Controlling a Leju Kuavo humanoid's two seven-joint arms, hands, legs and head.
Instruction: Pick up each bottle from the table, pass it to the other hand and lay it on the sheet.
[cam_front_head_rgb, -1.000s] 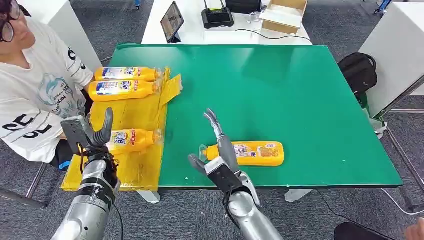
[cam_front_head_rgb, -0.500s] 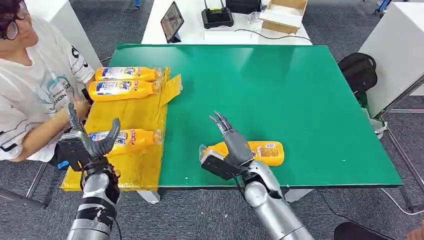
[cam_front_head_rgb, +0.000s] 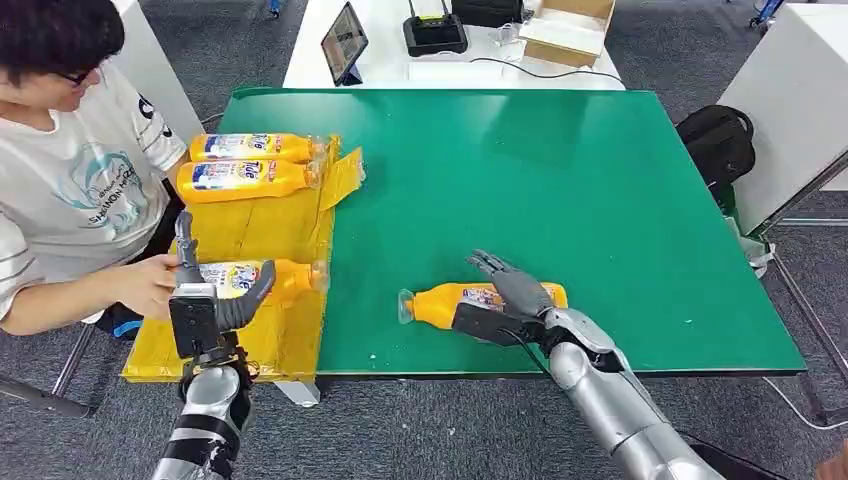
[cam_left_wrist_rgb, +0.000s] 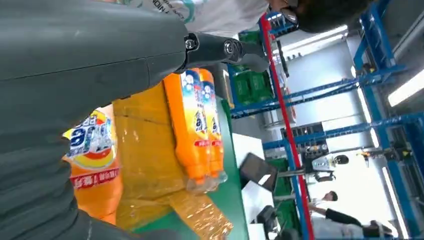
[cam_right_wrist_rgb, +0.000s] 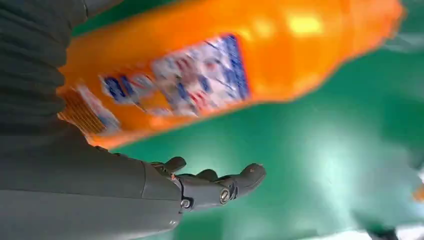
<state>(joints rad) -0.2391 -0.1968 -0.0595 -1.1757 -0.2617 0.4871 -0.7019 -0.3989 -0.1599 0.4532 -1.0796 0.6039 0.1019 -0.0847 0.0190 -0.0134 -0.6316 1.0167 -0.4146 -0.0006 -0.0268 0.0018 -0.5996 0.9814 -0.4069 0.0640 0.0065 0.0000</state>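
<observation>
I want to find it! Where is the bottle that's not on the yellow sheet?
In the head view, the bottle lies on the green table near its front edge, right of the yellow sheet, under the right hand.

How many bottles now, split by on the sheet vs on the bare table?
On the yellow sheet: 3 bottles
On the green table: 1 bottle, right hand over it
Total: 4
</observation>
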